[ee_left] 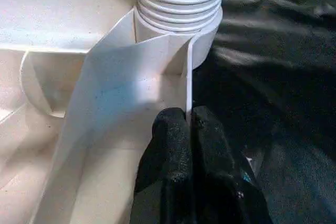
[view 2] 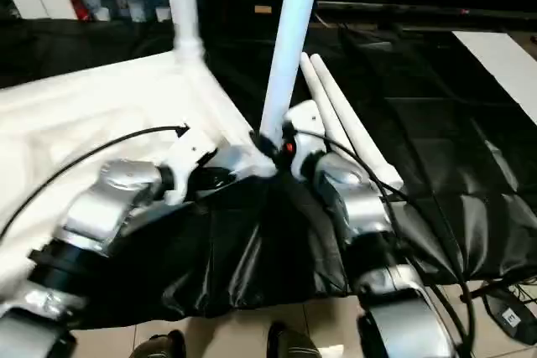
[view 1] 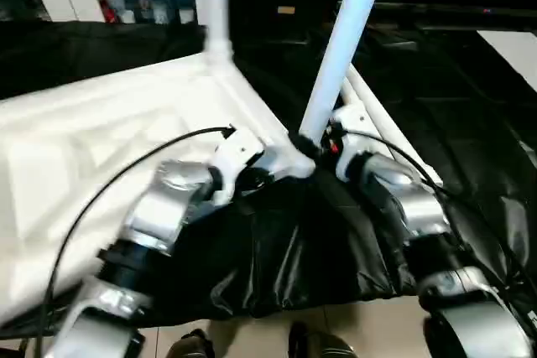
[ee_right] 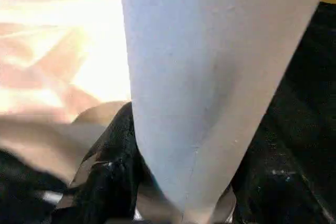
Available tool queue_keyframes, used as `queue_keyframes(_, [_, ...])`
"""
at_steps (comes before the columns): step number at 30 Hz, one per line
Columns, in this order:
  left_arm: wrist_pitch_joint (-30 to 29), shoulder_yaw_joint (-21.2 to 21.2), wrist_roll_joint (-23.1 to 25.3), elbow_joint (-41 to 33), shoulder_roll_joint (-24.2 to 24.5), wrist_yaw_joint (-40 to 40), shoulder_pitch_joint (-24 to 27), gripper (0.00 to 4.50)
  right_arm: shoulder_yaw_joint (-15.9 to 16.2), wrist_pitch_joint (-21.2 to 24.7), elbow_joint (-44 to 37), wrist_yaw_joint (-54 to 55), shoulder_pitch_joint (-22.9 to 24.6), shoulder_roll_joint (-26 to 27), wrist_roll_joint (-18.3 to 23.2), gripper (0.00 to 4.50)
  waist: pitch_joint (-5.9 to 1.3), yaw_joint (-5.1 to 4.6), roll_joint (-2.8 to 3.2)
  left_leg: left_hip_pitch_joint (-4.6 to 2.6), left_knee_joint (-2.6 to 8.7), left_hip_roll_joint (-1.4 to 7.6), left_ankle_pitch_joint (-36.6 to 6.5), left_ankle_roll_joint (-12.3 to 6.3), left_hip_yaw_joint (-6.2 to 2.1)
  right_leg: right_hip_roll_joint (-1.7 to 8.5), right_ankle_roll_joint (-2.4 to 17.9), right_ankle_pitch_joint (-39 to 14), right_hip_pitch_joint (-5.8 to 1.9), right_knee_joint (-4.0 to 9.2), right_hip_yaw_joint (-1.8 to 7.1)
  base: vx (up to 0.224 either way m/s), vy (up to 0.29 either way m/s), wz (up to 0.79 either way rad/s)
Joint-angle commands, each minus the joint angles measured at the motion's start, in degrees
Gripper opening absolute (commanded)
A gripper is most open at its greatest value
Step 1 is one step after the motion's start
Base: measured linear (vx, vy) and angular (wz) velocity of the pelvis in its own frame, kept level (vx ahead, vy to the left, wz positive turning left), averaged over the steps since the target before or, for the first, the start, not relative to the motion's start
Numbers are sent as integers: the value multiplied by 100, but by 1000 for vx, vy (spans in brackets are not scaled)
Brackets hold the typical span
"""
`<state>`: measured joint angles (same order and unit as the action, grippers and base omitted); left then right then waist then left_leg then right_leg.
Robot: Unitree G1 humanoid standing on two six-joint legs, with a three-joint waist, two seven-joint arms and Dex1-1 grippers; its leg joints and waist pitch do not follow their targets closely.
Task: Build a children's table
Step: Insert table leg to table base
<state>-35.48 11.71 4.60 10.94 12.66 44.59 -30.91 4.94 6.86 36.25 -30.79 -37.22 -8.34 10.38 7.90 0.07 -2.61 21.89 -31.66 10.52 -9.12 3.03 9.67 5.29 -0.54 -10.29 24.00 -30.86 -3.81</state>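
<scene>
Smoothly tapered tube leg (view 1: 340, 56), ribbed tabletop (ee_left: 105, 103)

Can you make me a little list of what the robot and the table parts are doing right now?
table top: white table top lies underside up on black sheeting
fitted leg: one leg stands in the far corner socket
leg in work: second leg stands tilted at the near corner
left gripper: left gripper shut on a thin rib of the top
right gripper: right gripper closed around the tilted leg
spare legs: two spare legs lie on the sheeting
</scene>
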Motion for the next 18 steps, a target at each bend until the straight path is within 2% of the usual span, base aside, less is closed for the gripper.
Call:
queue_keyframes(1, [124,188,-330,-620,-361,53,-50,0,212,572,1072,206,333,171,-304,191,-171,-1,43,-154,546,240,-3458,243,-205,361,652,-3596,-73,496,163,0,0,0])
queue_keyframes(4, [98,246,-283,-612,-370,-36,-46,0,236,489,1193,242,250,252,-359,191,-160,-11,38,-159,549,234,-3510,235,-214,364,559,-3744,-64,512,156,0,0,0])
queue_keyframes(7, [24,251,-175,-632,-352,-140,-61,0,239,406,1278,230,168,331,-371,191,-135,-44,33,-213,554,222,-3840,274,-241,347,384,-4069,-28,568,99,0,0,0])
queue_keyframes(10, [-32,243,-162,-660,-311,-182,-76,0,256,333,1338,234,107,363,-418,191,-137,-78,61,-221,586,232,-4043,298,-277,337,340,-4024,-74,586,28,0,0,0])
queue_keyframes(11, [-36,240,-163,-667,-288,-185,-79,0,265,302,1358,211,88,367,-428,191,-146,-87,71,-215,611,241,-4071,310,-279,335,375,-3809,-104,580,20,0,0,0])
queue_keyframes(12, [-36,240,-163,-667,-288,-185,-79,0,265,302,1358,211,88,367,-428,191,-143,-84,73,-223,621,244,-4098,313,-279,331,394,-3735,-99,579,18,0,0,0])
queue_keyframes(13, [8,235,-167,-638,-220,-179,-84,0,213,246,1435,182,8,388,-394,247,-163,-80,77,-252,616,246,-4092,311,-267,341,444,-3606,-97,582,23,0,0,0])
queue_keyframes(14, [36,233,-172,-619,-188,-170,-86,0,167,227,1475,168,-40,401,-360,261,-179,-81,74,-253,617,246,-4018,301,-257,351,517,-3447,-103,571,40,0,0,0])
queue_keyframes(15, [36,233,-172,-619,-188,-170,-86,0,167,227,1475,168,-40,401,-360,261,-182,-78,60,-227,620,243,-3895,279,-244,364,575,-3344,-115,566,68,0,0,0])
queue_keyframes(16, [67,231,-182,-609,-155,-139,-91,0,111,165,1488,123,-101,405,-324,267,-199,-51,45,-232,599,235,-3692,240,-221,390,635,-3287,-103,561,110,0,0,0])
queue_keyframes(17, [82,226,-191,-608,-139,-114,-93,0,91,123,1473,86,-124,406,-312,296,-211,-40,37,-230,589,235,-3573,216,-208,397,679,-3231,-97,546,139,0,0,0])
queue_keyframes(18, [107,216,-210,-603,-113,-74,-101,0,71,40,1420,-12,-153,402,-291,305,-234,-12,34,-211,582,234,-3293,163,-181,397,777,-3059,-112,518,181,0,0,0])
